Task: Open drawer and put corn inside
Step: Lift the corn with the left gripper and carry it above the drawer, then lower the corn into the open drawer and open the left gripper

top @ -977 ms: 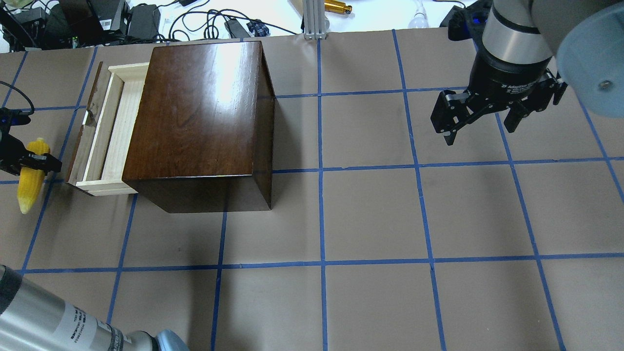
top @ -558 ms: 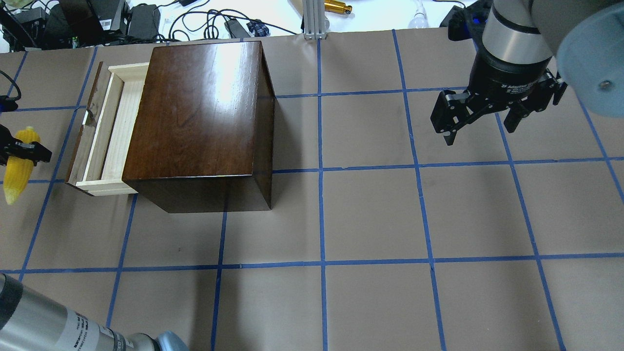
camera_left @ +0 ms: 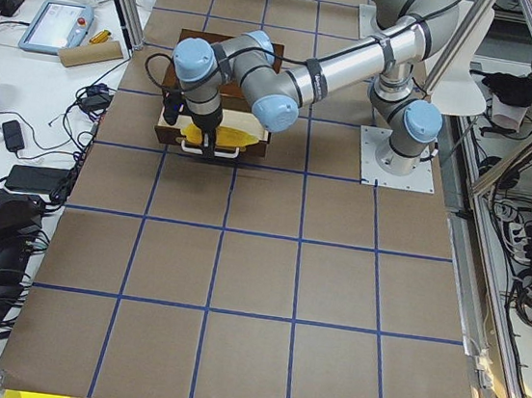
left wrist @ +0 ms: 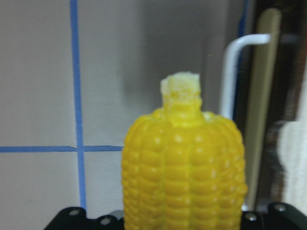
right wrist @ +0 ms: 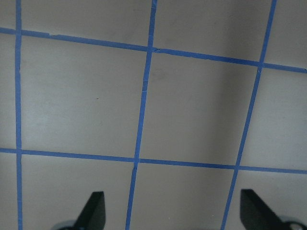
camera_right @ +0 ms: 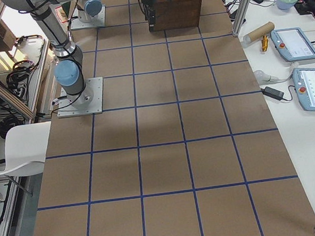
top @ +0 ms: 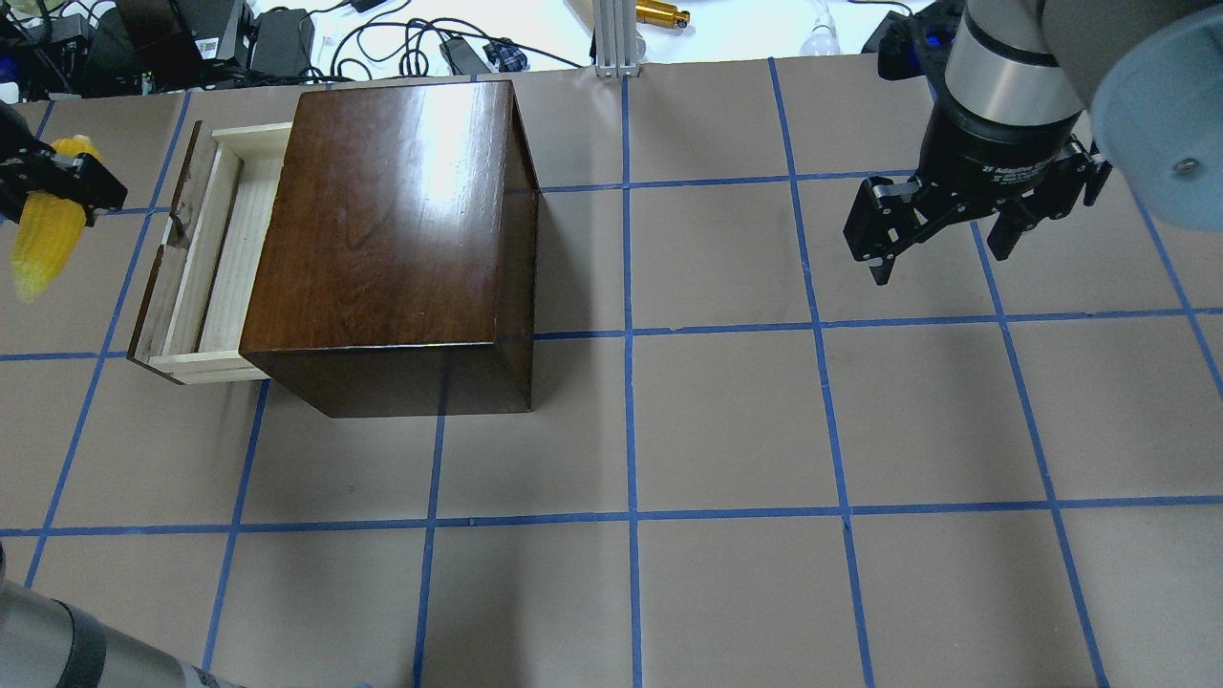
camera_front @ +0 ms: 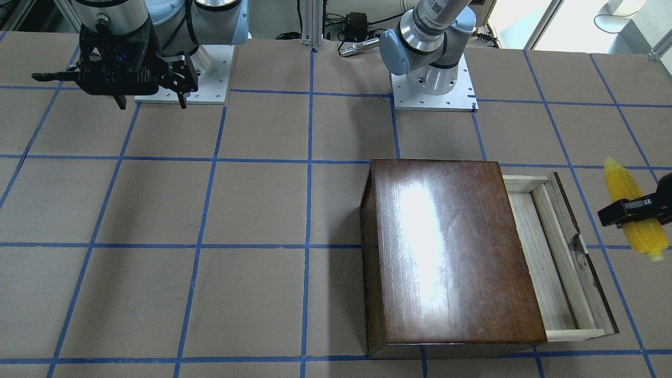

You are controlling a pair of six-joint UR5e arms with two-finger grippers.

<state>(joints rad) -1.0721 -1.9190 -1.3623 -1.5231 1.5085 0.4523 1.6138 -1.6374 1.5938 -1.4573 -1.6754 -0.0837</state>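
The dark-brown wooden box [top: 392, 239] stands on the table with its pale-wood drawer [top: 215, 253] pulled out to the overhead view's left; it also shows in the front-facing view [camera_front: 556, 262]. My left gripper [top: 57, 182] is shut on the yellow corn [top: 43, 239] and holds it above the table, left of the drawer's dark front panel. The corn fills the left wrist view [left wrist: 184, 167] and shows in the front-facing view [camera_front: 632, 210]. My right gripper [top: 941, 244] is open and empty, far right of the box.
Blue tape lines grid the brown table [top: 726, 420]. Cables and power bricks [top: 277, 38] lie beyond the table's far edge. An aluminium post [top: 611, 38] stands behind the box. The left arm's tube [top: 57, 650] crosses the near left corner.
My left gripper has carried the corn toward the far side of the table, alongside the open drawer and slightly nearer it. The right arm has not moved.
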